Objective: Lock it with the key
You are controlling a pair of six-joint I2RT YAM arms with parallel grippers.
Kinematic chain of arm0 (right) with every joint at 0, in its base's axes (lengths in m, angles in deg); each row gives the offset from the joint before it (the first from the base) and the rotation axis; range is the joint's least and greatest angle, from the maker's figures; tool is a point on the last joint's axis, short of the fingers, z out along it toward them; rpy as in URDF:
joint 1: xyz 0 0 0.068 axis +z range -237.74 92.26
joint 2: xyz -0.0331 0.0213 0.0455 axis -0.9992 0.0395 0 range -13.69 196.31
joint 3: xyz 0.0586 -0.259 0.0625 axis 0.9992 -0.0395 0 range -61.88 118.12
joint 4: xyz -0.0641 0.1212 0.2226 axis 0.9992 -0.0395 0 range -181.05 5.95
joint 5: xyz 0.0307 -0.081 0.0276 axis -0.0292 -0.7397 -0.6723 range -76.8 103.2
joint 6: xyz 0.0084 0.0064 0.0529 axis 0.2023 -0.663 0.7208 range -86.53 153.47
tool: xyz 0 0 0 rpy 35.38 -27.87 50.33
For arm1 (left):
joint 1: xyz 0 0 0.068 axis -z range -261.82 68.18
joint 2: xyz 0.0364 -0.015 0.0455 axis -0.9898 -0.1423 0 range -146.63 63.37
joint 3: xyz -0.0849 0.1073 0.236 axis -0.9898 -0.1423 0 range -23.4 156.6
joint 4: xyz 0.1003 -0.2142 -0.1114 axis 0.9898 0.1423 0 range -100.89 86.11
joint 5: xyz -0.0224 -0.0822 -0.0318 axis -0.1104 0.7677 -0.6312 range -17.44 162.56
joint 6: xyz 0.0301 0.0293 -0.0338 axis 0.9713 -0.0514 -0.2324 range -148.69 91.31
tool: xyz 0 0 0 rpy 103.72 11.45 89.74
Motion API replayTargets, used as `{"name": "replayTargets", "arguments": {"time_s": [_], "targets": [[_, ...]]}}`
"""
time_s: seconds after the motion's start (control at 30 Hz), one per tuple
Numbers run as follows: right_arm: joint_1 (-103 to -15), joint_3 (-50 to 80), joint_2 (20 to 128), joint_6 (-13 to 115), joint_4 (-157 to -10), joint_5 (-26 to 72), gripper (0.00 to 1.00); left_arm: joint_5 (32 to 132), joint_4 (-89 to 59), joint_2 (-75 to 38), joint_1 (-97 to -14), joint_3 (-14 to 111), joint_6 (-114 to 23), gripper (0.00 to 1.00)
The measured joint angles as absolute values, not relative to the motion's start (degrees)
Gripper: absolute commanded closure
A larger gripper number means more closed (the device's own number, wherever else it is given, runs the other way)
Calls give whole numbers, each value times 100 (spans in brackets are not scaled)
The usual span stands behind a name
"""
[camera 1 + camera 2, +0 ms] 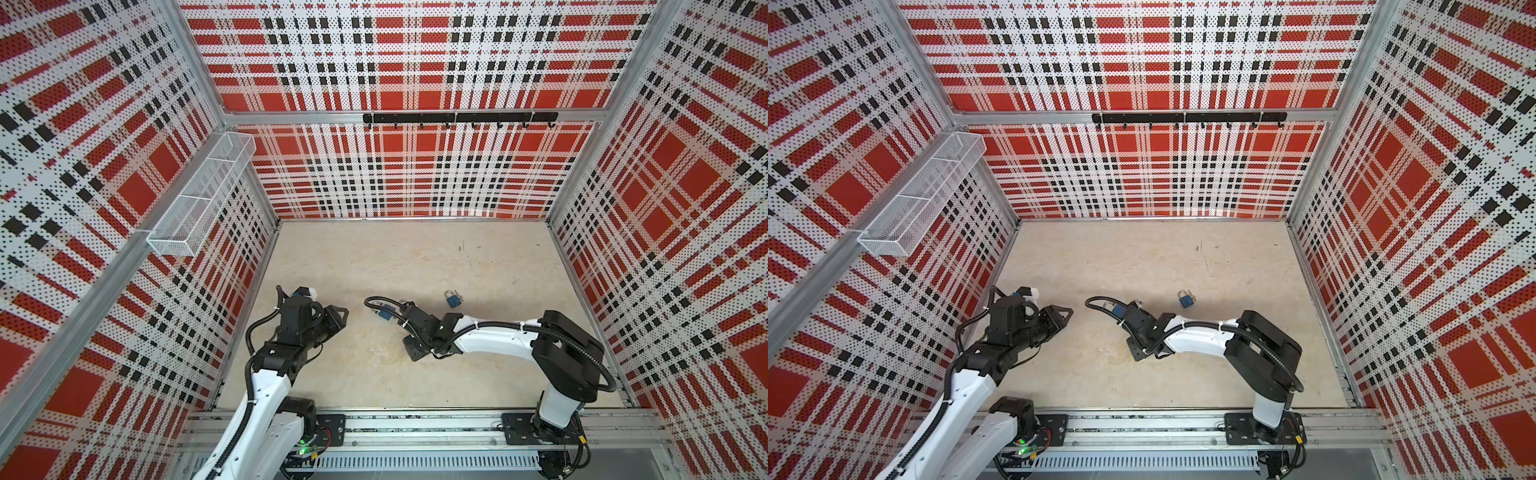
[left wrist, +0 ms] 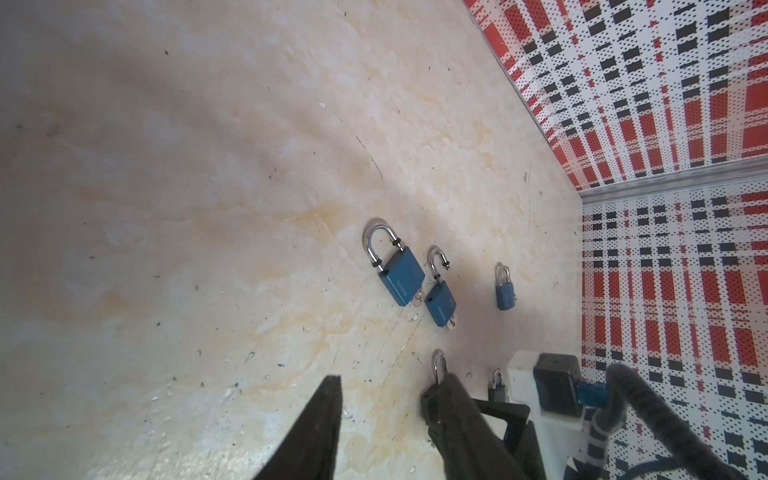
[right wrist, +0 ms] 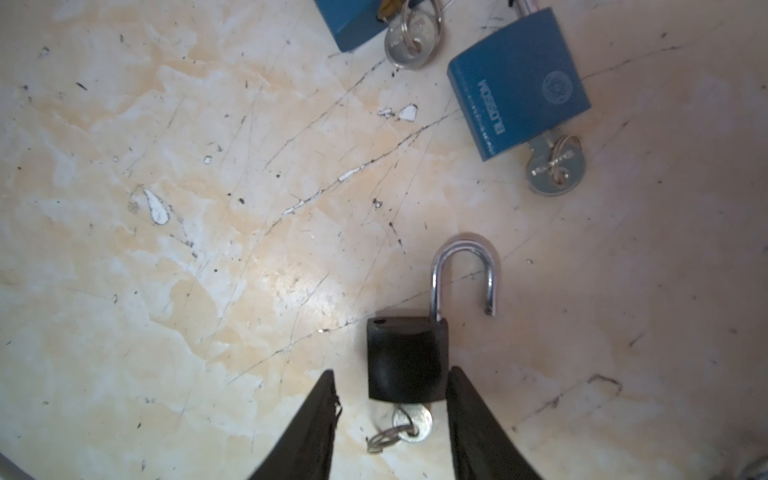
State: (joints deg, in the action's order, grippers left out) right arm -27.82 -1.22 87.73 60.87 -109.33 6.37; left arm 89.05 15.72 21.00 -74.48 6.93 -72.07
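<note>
Beige tabletop (image 2: 208, 166) holds three blue padlocks (image 2: 401, 276) and two dark padlocks (image 3: 407, 361).

A robot test cell: aluminium frame (image 1: 291, 118), perforated plaid walls (image 1: 415, 62).

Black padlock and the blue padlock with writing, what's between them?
Just bare, scratched table between the black padlock and blue padlock, in the right wrist view.

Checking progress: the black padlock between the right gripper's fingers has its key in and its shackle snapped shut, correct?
No: the shackle stands open, its free end clear of the black padlock body, as the right wrist view shows. The key is in, and it lies between the fingers of the right gripper.
</note>
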Motion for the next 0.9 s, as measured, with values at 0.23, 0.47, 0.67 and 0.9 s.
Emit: {"name": "replayTargets", "arguments": {"time_s": [0.23,0.47,0.67,0.9], "targets": [[-2760,88,9020,6000,-11032,519,54,8969,1570,2100,-7468,671,-7207,58],[-2723,219,9228,5991,-11099,410,54,9023,1562,2100,-7477,619,-7207,58],[-2703,219,9246,5980,-11143,370,55,9045,1542,2100,-7490,582,-7209,58],[-2688,222,9246,5971,-11171,314,56,9067,1524,2098,-7516,544,-7213,58]]}}
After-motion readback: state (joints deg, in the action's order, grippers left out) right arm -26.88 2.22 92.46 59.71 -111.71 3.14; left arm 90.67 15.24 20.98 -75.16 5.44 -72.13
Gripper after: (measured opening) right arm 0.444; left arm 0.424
